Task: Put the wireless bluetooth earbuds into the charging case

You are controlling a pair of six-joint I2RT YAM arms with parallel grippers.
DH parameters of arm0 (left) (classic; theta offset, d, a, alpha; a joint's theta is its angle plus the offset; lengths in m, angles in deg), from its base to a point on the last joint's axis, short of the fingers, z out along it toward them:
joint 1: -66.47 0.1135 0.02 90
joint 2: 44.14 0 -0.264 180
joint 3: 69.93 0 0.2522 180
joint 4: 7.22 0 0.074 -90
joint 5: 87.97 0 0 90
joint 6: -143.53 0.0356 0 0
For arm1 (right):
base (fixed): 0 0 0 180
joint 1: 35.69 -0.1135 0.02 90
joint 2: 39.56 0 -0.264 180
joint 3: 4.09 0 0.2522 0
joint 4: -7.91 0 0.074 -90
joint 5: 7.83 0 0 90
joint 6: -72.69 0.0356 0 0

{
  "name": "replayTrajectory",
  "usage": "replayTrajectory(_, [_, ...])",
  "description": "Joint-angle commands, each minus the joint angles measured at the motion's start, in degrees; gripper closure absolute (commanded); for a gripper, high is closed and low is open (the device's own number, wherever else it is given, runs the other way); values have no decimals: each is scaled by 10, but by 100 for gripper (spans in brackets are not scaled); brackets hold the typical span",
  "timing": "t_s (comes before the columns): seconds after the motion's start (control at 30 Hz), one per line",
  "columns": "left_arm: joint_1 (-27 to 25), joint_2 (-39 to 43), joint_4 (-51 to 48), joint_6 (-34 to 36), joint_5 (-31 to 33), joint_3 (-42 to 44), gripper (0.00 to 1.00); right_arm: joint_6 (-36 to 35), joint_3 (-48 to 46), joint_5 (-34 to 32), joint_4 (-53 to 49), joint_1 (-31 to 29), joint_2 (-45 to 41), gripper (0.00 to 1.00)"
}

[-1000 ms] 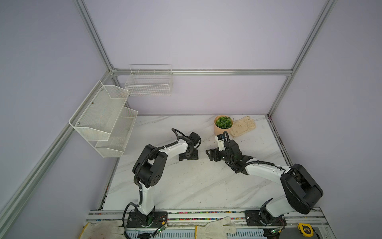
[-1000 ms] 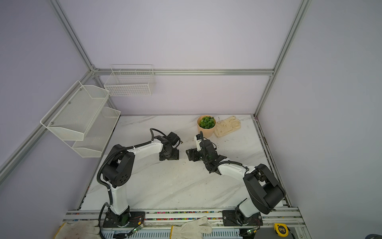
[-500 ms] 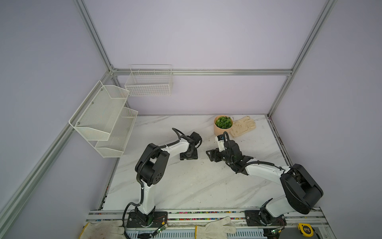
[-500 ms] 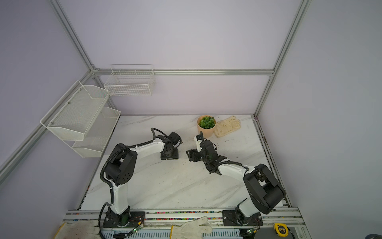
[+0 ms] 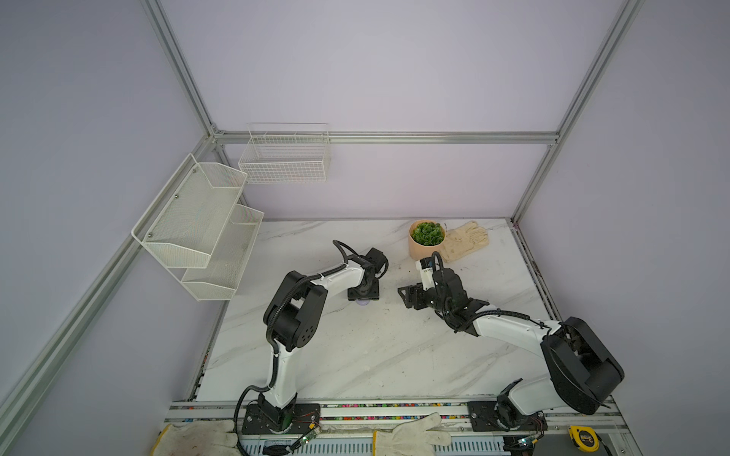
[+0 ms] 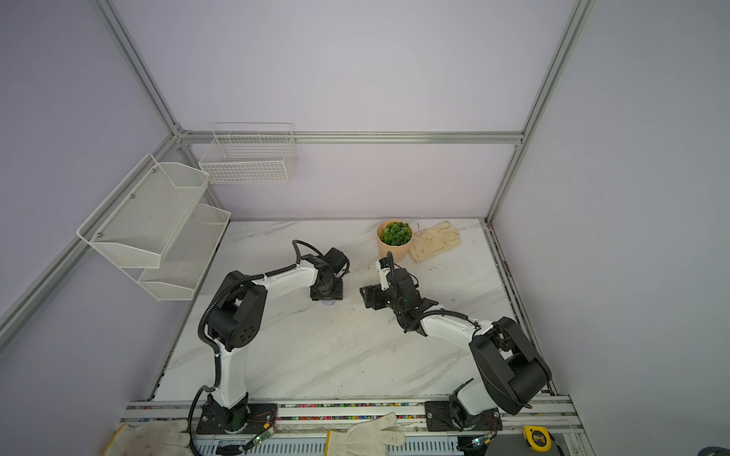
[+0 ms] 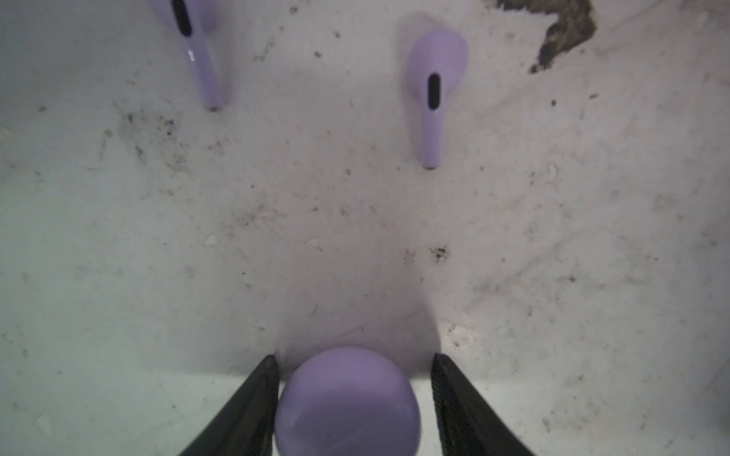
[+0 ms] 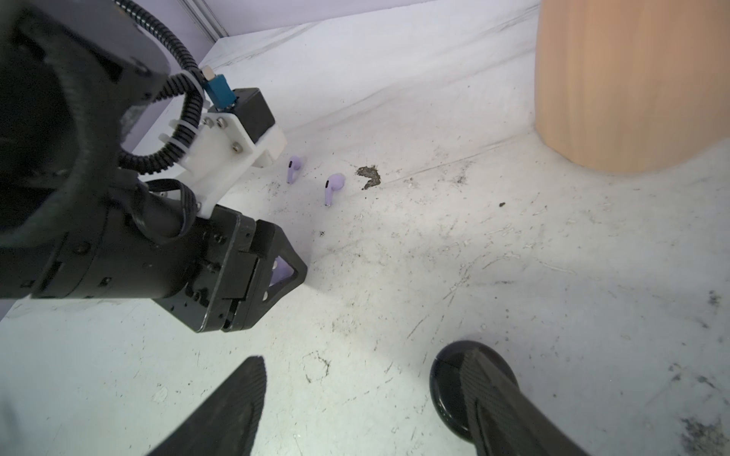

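My left gripper point(image 7: 354, 356) sits open round the lilac case point(image 7: 347, 402) (not squeezing yet); the near earbud point(image 7: 432, 98) lies ahead, stem pointing back.

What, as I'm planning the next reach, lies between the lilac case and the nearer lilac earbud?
Nothing but bare, dirt-speckled tabletop. The left wrist view shows an unobstructed stretch from the case to the earbud.
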Motion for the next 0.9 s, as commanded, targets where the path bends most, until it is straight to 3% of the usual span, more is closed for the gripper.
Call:
replayTrajectory(0.0, [1,-10,12,7,-37,-6,43,-7,-1,-3,-2,4,-10,19])
replayTrajectory(0.37, [-11,-6,19,45,-64,-8,50,-8,4,-5,-12,16,-14,19])
replayTrajectory(0.87, [-76,21,27,92,-82,32,46,-7,-10,-14,-17,19,-31,19])
